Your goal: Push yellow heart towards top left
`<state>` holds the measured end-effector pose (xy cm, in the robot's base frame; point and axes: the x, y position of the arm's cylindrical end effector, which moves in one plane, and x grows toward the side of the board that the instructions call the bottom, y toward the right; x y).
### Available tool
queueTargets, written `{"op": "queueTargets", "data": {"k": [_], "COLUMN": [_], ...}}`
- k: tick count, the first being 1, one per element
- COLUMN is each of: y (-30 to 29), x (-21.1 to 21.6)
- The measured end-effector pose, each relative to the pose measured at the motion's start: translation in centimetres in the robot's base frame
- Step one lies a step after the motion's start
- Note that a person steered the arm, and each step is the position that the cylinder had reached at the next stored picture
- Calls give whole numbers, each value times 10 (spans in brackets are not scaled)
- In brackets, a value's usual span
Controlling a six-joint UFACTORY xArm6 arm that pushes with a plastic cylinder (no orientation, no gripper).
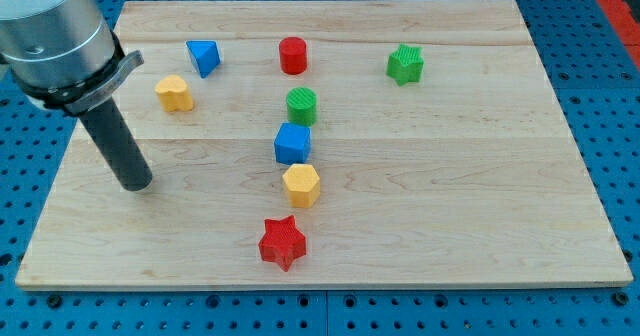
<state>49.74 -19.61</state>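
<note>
The yellow heart lies near the board's upper left. My tip rests on the wooden board at the view's left, well below the heart and slightly to its left, not touching any block. A blue triangle sits just up and to the right of the heart.
A red cylinder and a green star lie along the top. A green cylinder, a blue cube, a yellow hexagon and a red star run down the middle.
</note>
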Motion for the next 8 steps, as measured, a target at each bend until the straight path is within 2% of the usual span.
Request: {"op": "queueTargets", "data": {"k": [2, 6, 8], "y": [50, 49, -16], "x": [-51, -106, -115]}}
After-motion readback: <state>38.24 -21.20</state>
